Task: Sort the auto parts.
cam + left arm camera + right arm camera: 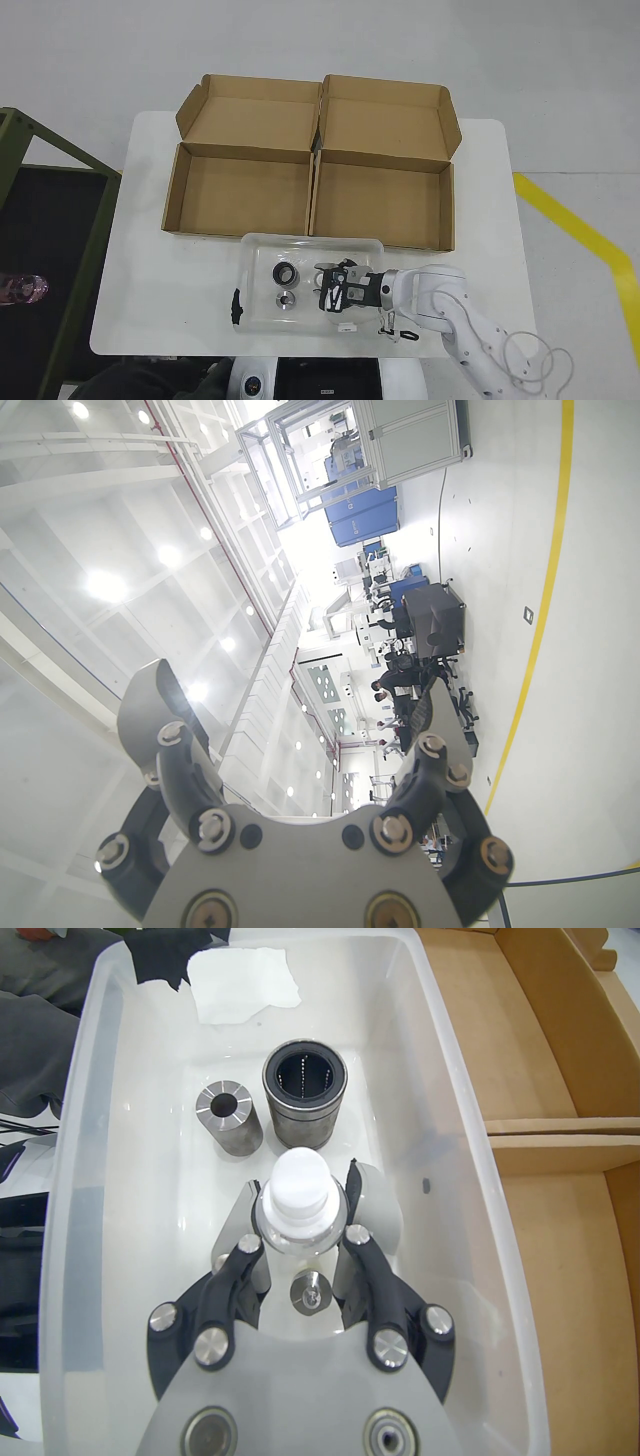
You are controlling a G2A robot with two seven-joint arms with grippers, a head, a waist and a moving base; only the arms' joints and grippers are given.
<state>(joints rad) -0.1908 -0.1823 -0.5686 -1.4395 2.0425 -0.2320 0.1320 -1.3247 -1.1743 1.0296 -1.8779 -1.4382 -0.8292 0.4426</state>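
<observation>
A clear plastic bin (310,240) near the table's front edge holds the parts. My right gripper (303,1178) is inside it, shut on a clear part with a white cap (299,1183). Just beyond the fingertips stand a dark linear bearing (305,1093) and a smaller steel sleeve (229,1120), both upright. Under the gripper a small steel piece (310,1299) lies on the bin floor. The top view shows the right gripper (332,290) right of the bearing (285,273) and sleeve (287,299). My left gripper (295,695) points up into the room, open, with nothing between its fingers.
Two open cardboard boxes, left (240,195) and right (380,205), stand side by side behind the bin. A white paper scrap (242,985) lies at the bin's far end. A small black item (236,305) sits at the bin's left edge. A green frame (50,200) stands left of the table.
</observation>
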